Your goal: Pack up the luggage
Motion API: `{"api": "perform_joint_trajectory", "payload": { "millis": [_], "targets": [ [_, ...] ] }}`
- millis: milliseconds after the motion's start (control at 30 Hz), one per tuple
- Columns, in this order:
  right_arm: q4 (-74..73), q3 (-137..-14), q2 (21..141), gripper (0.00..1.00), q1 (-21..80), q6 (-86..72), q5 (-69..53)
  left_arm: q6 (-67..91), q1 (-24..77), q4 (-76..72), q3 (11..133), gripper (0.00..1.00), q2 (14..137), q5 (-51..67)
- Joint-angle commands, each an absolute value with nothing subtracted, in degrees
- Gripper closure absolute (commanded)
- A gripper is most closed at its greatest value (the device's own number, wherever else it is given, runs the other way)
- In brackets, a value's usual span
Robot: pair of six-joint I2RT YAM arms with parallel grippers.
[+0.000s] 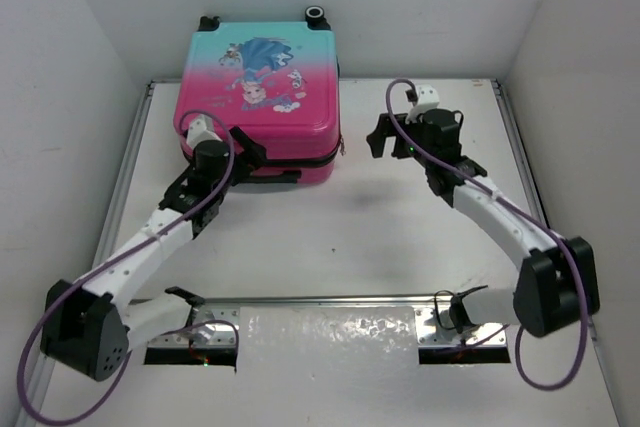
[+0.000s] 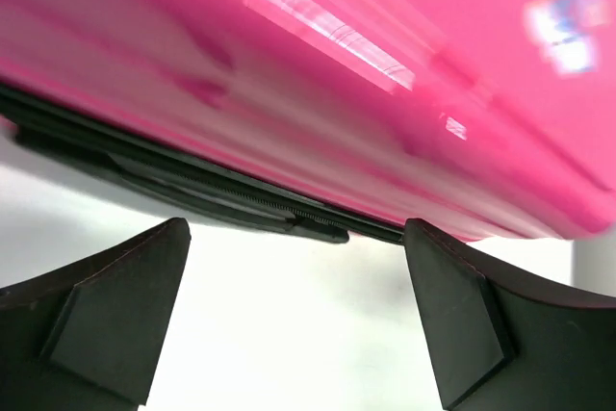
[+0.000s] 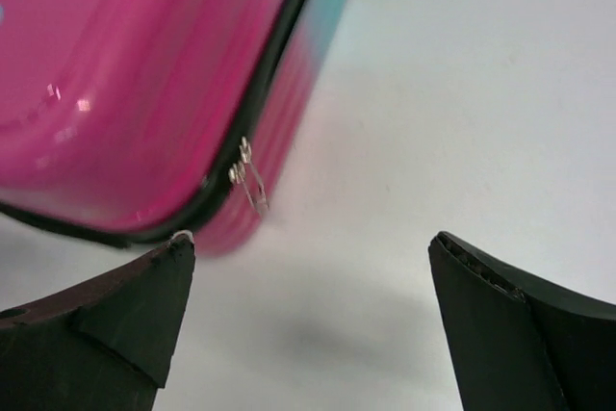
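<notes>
luggage (image 1: 262, 97): 1 | robot arms (image 1: 150, 237): 2 | table (image 1: 380, 237): 1

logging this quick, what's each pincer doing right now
left pincer: open, holding nothing, close to the luggage
right pincer: open, holding nothing, near its zipper corner

Luggage (image 1: 262, 107): teal-to-pink gradient, cartoon princess print, black zipper band. Table (image 1: 400, 237): plain white.
</notes>
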State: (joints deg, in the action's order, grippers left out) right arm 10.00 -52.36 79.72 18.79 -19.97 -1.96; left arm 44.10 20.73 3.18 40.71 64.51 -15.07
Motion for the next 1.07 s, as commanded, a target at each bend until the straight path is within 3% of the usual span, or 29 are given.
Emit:
{"api": "perform_joint_trajectory", "payload": {
  "millis": [0,167,333,700,900,1033],
  "targets": [
    [-3.72,-50.63,70.36,0.01,18.89,-20.57,0.79,32.88,21.18,10.25,44.20,0.08,59.16,-19.41],
    [-21.07,-50.37,54.96,0.01,21.45,-17.41,10.36,26.06,21.62,28.52,59.54,0.08,52.47,-25.22],
    [-36.36,-53.51,39.65,0.01,21.45,-12.57,19.50,12.93,21.53,42.62,72.41,0.00,51.34,-35.22],
    [-51.86,-53.19,25.85,0.01,21.36,-8.61,23.81,15.20,21.62,34.80,56.17,0.00,23.14,-44.99],
    [-46.67,-47.55,23.73,0.01,21.36,-10.55,17.14,18.10,21.62,32.52,49.93,0.00,20.30,-45.79],
    [-46.85,-46.93,24.17,0.01,21.36,-10.46,19.42,19.07,21.53,30.42,47.90,0.00,21.53,-46.67]
  ]
}}
